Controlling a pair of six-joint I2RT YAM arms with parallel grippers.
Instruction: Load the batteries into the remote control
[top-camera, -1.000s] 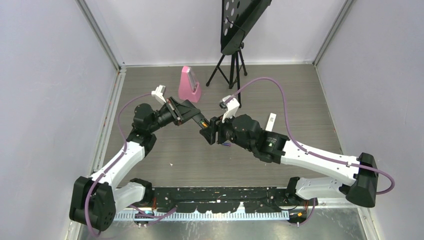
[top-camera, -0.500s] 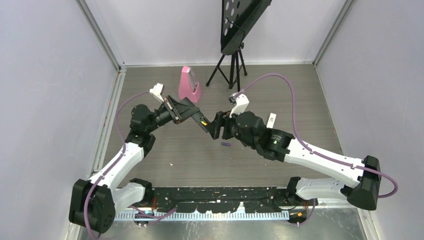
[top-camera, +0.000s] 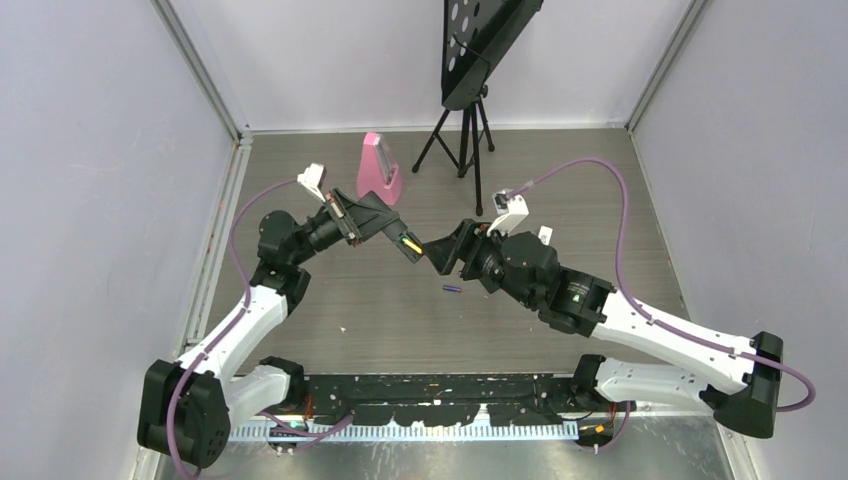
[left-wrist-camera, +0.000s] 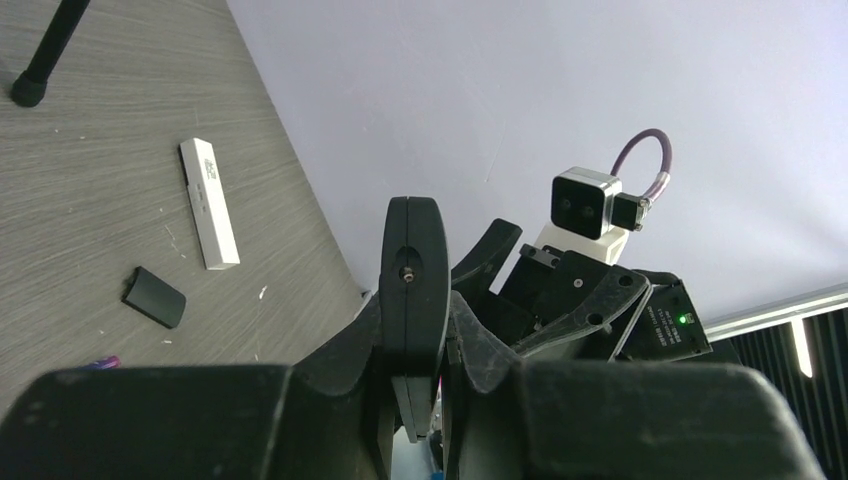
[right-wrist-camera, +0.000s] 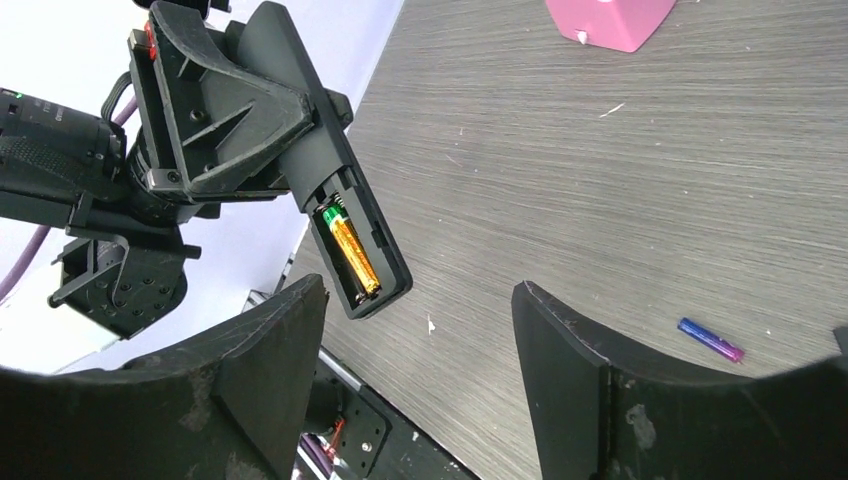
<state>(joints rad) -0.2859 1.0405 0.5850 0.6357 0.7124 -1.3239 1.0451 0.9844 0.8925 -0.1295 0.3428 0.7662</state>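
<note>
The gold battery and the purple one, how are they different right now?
The slim gold cylindrical battery sits inside the open compartment of the flat black remote control, while the slim purple-blue battery lies loose on the grey wood-grain table. The gold one is held up off the table with the remote; the purple one rests flat on it. Both are small slim cylinders.

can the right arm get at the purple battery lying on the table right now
Probably yes: the right gripper is open and empty, and the purple battery lies uncovered on the table well below it with nothing in between.
</note>
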